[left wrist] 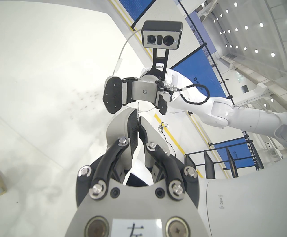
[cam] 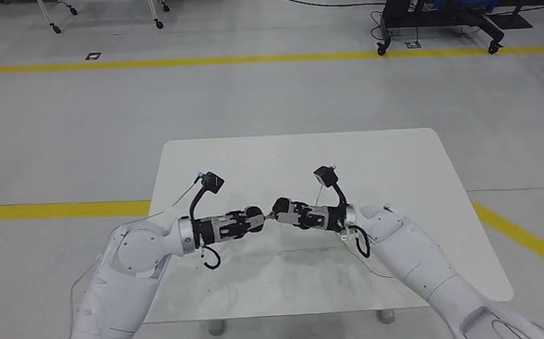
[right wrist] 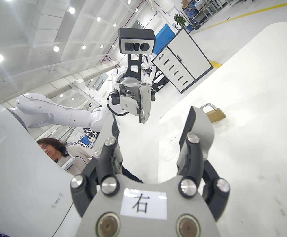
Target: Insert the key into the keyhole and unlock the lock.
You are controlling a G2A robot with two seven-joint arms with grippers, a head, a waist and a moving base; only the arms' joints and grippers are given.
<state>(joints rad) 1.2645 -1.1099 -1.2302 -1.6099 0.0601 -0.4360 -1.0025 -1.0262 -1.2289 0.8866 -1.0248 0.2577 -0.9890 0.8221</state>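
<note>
White tabletop (cam: 392, 163) carries the brass padlock with silver shackle (right wrist: 215, 115) near my right gripper (right wrist: 153, 116), whose jaws stand wide, empty. My left gripper (left wrist: 138, 119) pinches the thin silver metal key (left wrist: 138, 107).

Bright and even everywhere, with no dim corners. Lit from overhead by rows of round ceiling lamps (right wrist: 71, 10), burnt out to white discs high above the white table (cam: 392, 163). Washed almost to pure white across the table top by soft glare, leaving only a faint, soft-edged shadow around the brass padlock (right wrist: 215, 115). Strongly bowed by wide lenses in both wrist views, with the table edge curved and the yellow floor line (right wrist: 246, 14) beyond the table bent. Straight and undistorted in the top view.
</note>
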